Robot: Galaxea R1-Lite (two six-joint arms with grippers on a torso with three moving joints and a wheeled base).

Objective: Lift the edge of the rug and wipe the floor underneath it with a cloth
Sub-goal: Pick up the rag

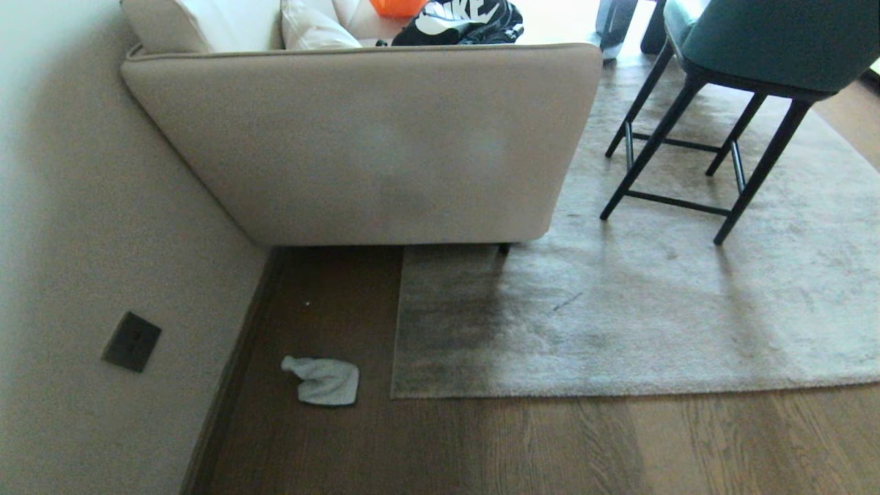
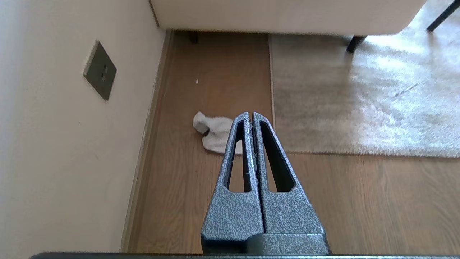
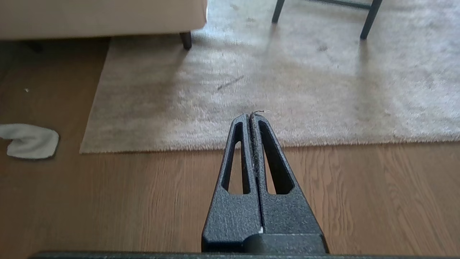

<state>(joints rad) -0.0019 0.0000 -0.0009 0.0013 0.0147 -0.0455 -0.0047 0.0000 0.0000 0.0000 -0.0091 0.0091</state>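
Observation:
The light-grey rug lies flat on the brown wood floor, its near edge and left corner showing. A small white cloth lies crumpled on the floor just left of that corner, near the wall. Neither gripper shows in the head view. In the left wrist view the left gripper is shut and empty, held above the floor with the cloth beyond its tips. The right gripper is shut and empty, above the floor in front of the rug edge, cloth far off to one side.
A beige sofa stands on the rug's far left part, against the wall with a dark socket plate. A teal chair on black legs stands on the rug at the right. A skirting board runs along the wall.

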